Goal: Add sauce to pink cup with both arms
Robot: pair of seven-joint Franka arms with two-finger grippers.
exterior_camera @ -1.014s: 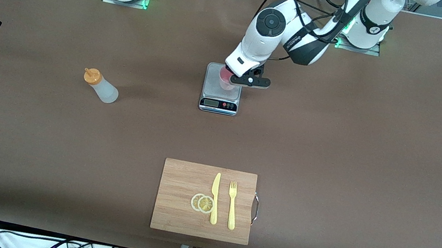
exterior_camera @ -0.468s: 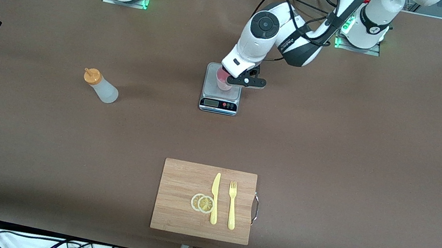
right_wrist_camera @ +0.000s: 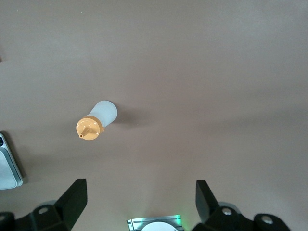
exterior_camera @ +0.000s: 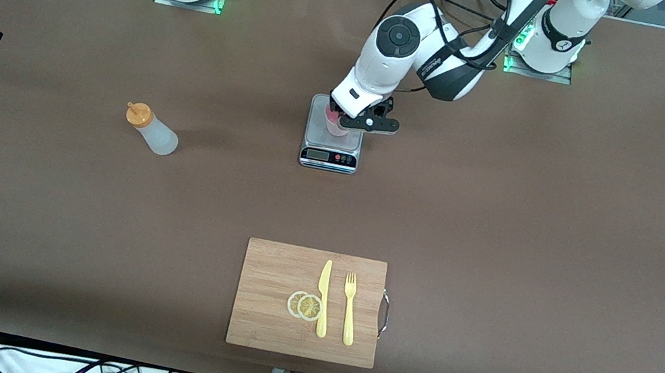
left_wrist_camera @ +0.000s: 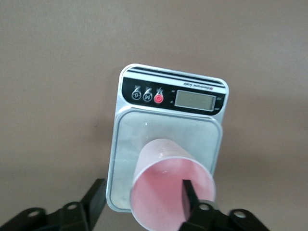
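Observation:
The pink cup [exterior_camera: 334, 124] [left_wrist_camera: 171, 192] stands upright on the grey kitchen scale [exterior_camera: 331, 145] [left_wrist_camera: 166, 125] in the middle of the table. My left gripper [exterior_camera: 344, 121] [left_wrist_camera: 143, 187] is low over it and open: one finger is inside the cup by its rim, the other hangs outside, clear of the wall. The sauce bottle [exterior_camera: 152, 129] [right_wrist_camera: 97, 120], whitish with an orange cap, stands on the table toward the right arm's end. My right gripper [right_wrist_camera: 140, 187] waits high above the table near its base, open and empty.
A wooden cutting board [exterior_camera: 271, 299] lies near the front edge, carrying a yellow knife [exterior_camera: 323, 298], a yellow fork [exterior_camera: 349, 309] and two lemon slices [exterior_camera: 304, 305]. A corner of the scale [right_wrist_camera: 7, 163] shows in the right wrist view.
My left gripper has opened and let go of the pink cup, which now rests on the scale. The left arm shifted slightly; the right arm has not moved.

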